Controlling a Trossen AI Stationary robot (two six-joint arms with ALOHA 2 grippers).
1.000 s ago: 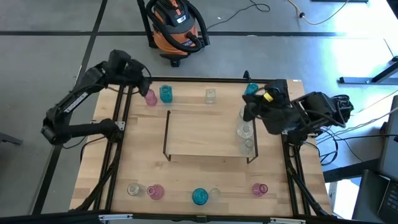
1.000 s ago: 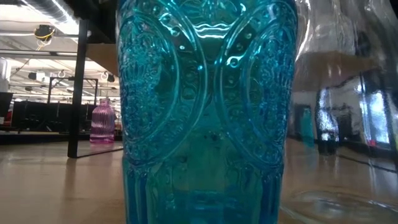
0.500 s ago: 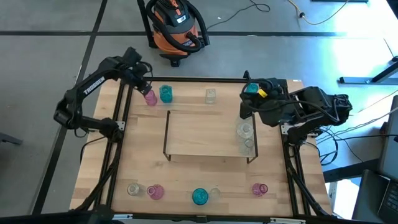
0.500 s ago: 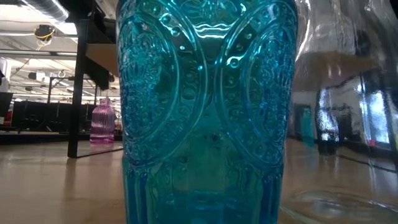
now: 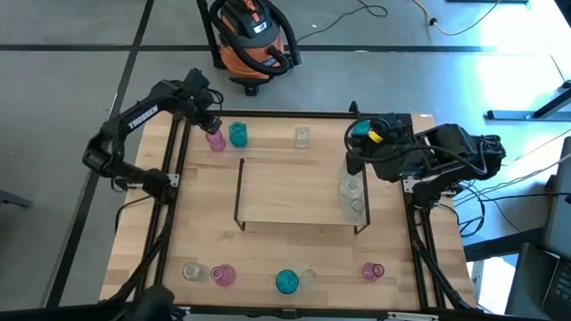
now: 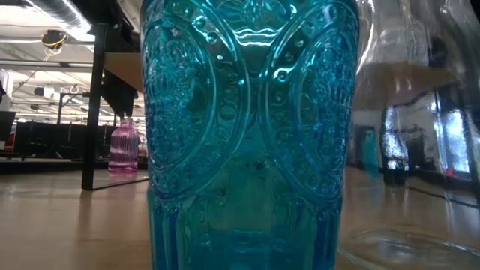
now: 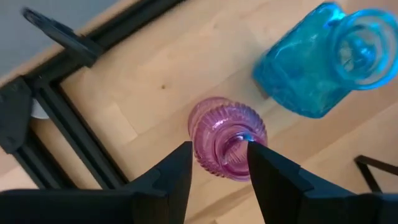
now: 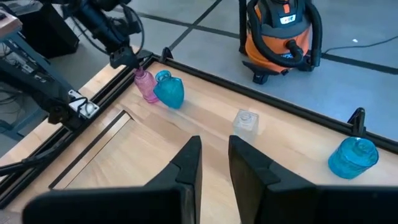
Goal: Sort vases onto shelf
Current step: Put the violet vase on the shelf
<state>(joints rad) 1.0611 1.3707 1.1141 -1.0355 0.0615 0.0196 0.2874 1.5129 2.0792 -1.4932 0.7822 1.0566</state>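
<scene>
At the table's far left a pink vase (image 7: 227, 137) stands upright next to a teal vase (image 7: 311, 59). My left gripper (image 7: 219, 149) hangs open just over the pink vase (image 5: 215, 140), pointing steeply down, a finger on either side of its top; I see no touch. My right gripper (image 8: 214, 146) hovers over the right end of the shelf (image 5: 294, 192), narrowly open, nothing in it. Two clear vases (image 5: 352, 198) stand on that end. A clear vase (image 5: 302, 136) and a teal one (image 5: 359, 129) stand along the far edge. Several more vases (image 5: 286, 282) line the near edge.
Black frame rails (image 5: 169, 205) run along the table's left and right sides. An orange shop vacuum (image 5: 252, 40) stands on the floor beyond the far edge. A teal vase (image 6: 247, 135) fills most of the low view, a clear vase (image 6: 405, 112) beside it.
My left gripper has come down toward the pink vase at the far left and has tipped to point more steeply downward. The vases have stayed where they were.
</scene>
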